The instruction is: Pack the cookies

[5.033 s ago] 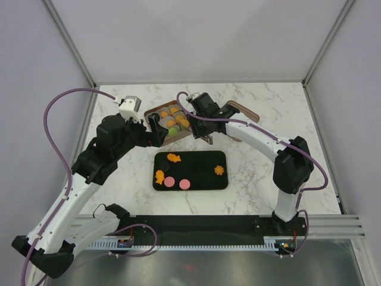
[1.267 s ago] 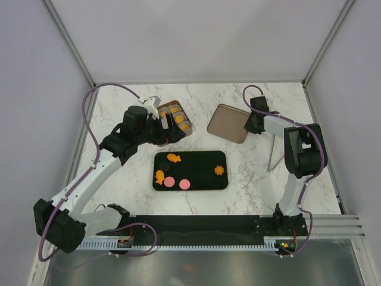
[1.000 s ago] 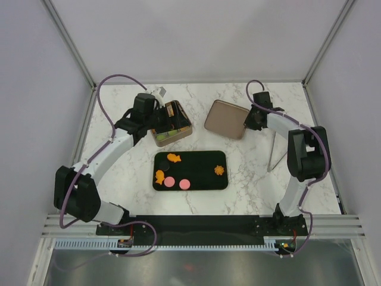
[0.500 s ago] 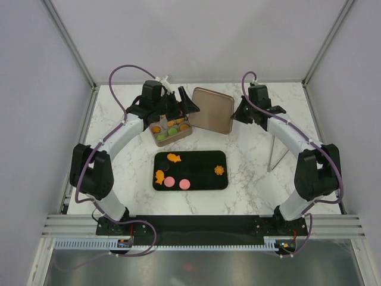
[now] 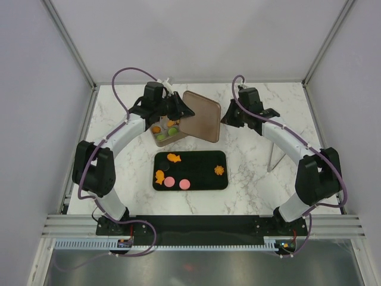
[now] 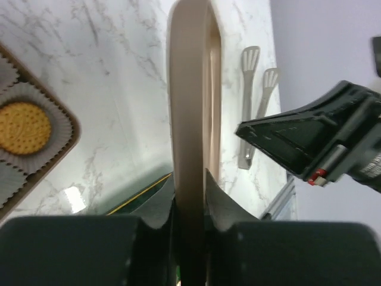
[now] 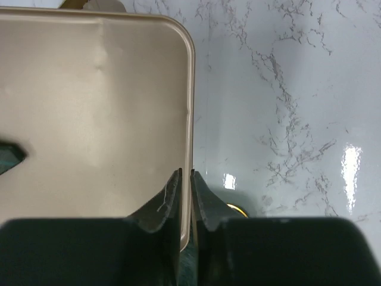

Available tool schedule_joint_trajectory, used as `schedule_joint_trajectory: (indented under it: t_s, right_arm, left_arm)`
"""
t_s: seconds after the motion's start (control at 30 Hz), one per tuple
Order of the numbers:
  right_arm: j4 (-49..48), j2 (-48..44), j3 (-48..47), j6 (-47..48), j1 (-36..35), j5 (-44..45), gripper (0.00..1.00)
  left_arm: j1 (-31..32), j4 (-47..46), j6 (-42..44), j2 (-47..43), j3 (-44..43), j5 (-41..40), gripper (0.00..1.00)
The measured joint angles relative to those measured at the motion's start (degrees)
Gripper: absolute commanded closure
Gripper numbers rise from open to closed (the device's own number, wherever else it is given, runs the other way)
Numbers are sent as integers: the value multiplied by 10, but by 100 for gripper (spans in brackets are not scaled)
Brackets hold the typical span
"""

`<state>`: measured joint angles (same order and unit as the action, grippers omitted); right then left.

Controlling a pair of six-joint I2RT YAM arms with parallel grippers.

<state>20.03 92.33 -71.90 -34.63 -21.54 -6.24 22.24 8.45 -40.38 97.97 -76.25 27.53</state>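
Cookies [image 5: 169, 182] lie on the tray [image 5: 199, 161], left end effector [image 5: 182, 111] and right end effector [image 5: 225, 120] clamping the lid [image 5: 199, 116].

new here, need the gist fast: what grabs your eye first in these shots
At the far middle, the left gripper and right gripper each clamp one tan lid, tilted by the open cookie tin. Nearer the arms' bases, a black tray holds loose orange and pink cookies.

Bright, even light; glare patches on the marble table [image 7: 348, 161]; the left claw [image 6: 190, 179] looms blurred, close-up.
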Motion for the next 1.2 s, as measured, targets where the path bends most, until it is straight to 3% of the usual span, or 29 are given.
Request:
schedule_joint_trajectory:
  t_s: [0.03,0.1,0.13,0.23,0.43,0.6,0.7,0.9,1.2]
  right_arm:
    - [1,-2,1,3,-1,1,74]
    - [2,-10,2,14,-8,15,65]
    - [2,-14,2,21,-13,24,55]
    - [5,-43,3,57,-52,83,43]
    - [-40,-127,23,181,-232,217,27]
    - [-90,-141,53,319,-396,340,22]
    - [-102,-115,56,382,-457,400,22]
    - [-122,-51,57,468,-500,497,21]
    - [-236,61,57,614,-497,611,27]
  left_arm:
    - [0,-1,1,0,2,2,97]
    - [0,5,1,0,6,1,98]
    - [0,9,1,0,8,-3,98]
    - [0,26,1,-1,9,-4,98]
    - [-5,83,1,-3,8,-2,98]
    - [-25,114,0,-8,7,32,98]
    - [-41,125,0,-19,7,48,98]
    - [-63,126,-1,-46,12,75,97]
    - [-66,131,-1,-76,47,105,96]
